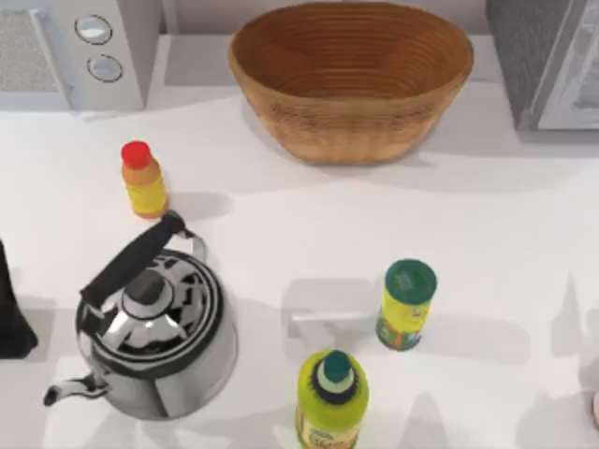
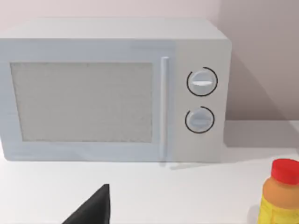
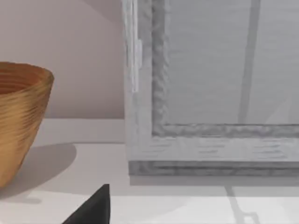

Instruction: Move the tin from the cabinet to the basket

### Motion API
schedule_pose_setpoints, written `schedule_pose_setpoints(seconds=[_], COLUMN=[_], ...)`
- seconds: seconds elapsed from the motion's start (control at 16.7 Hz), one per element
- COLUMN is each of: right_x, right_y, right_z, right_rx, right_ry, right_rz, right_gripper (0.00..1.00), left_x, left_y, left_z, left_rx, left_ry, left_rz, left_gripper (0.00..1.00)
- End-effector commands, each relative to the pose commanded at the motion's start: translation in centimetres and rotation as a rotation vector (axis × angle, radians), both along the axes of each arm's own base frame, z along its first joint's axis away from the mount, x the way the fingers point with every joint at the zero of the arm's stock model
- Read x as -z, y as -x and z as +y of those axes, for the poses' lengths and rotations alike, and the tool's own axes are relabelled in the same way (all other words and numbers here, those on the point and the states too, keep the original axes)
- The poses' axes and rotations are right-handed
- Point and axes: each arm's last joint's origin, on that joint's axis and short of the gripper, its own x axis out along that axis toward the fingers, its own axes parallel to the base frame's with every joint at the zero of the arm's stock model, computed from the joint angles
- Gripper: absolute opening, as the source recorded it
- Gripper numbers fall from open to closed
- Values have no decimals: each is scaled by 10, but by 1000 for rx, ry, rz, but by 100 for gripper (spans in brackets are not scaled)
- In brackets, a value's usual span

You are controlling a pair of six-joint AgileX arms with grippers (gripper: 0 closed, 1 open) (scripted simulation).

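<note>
Kettle (image 1: 154,341), microwave (image 1: 80,51), three bottles

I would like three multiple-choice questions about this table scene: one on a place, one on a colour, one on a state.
1. What stands at the top view's far left corner?
A. microwave
B. wicker basket
C. kettle

2. What cap colour has the small bottle beside the kettle?
A. green
B. red
C. blue

3. How is the cabinet door?
A. taken off
B. wide open
C. shut

Answers:
1 A: the microwave sits there; the basket is at the middle.
2 B: the red-capped bottle stands above the kettle.
3 C: the cabinet door lies flat against its frame.
</note>
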Motion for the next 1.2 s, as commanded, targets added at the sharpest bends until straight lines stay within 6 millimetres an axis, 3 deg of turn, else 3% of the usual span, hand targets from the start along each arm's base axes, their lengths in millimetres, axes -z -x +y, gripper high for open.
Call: schedule_pose_setpoints(seconds=[0.24, 0.42, 0.78, 1.2], right_x=[-6, -33, -137, -268], right_y=[0, -1, -17, -73], right_z=[0, 0, 5, 21], right_rx=[8, 23, 29, 15], right_ry=[0, 1, 3, 3], right_rz=[10, 30, 35, 14], right_gripper=[100, 100, 100, 100], left_x=[0, 0, 0, 0], left_y=[0, 0, 0, 0], left_z=[0, 0, 0, 0], left_rx=[0, 0, 0, 0], left_ry=[0, 0, 0, 0], left_rz=[0, 0, 0, 0], left_gripper=[100, 100, 100, 100])
